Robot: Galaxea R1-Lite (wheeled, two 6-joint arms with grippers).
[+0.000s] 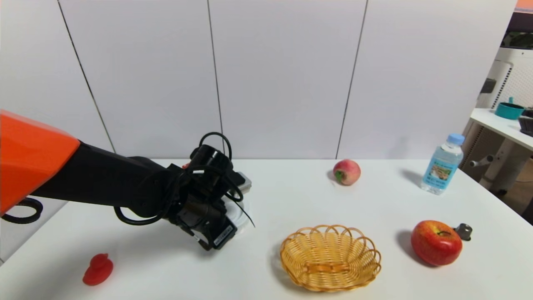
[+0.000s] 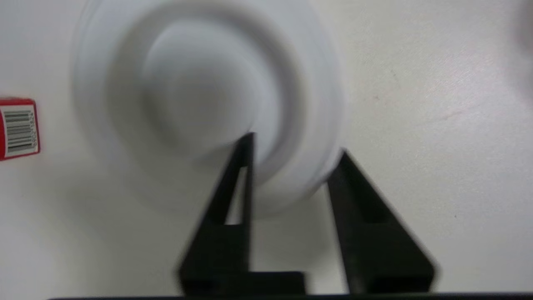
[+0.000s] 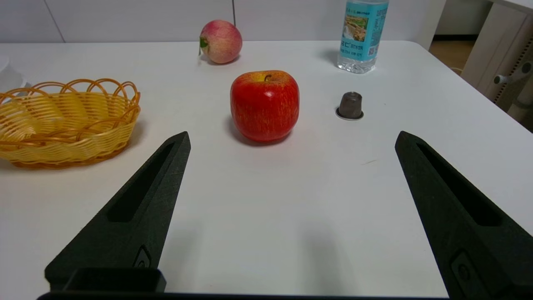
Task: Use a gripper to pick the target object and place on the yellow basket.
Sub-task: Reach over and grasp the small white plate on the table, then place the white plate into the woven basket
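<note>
The white round dish [image 2: 200, 91] fills the left wrist view, its rim between the two black fingers of my left gripper [image 2: 296, 143], one finger [image 2: 237, 187] inside the rim and the other outside. A soft shadow lies on the table under it. In the head view my left arm [image 1: 125, 183] reaches over the table's left half and hides most of the dish [image 1: 245, 211]. The yellow basket [image 1: 291, 254] sits empty to the right of that gripper, also seen in the right wrist view [image 3: 70, 125]. My right gripper [image 3: 291, 133] stays open and low at the table's near right.
A red apple [image 1: 436, 242] and a small grey capsule [image 1: 463, 231] lie right of the basket. A pink apple [image 1: 347, 171] and a water bottle [image 1: 442, 164] stand at the back. A small red object [image 1: 98, 270] lies at the front left, and a red barcoded box [image 2: 17, 129] lies beside the dish.
</note>
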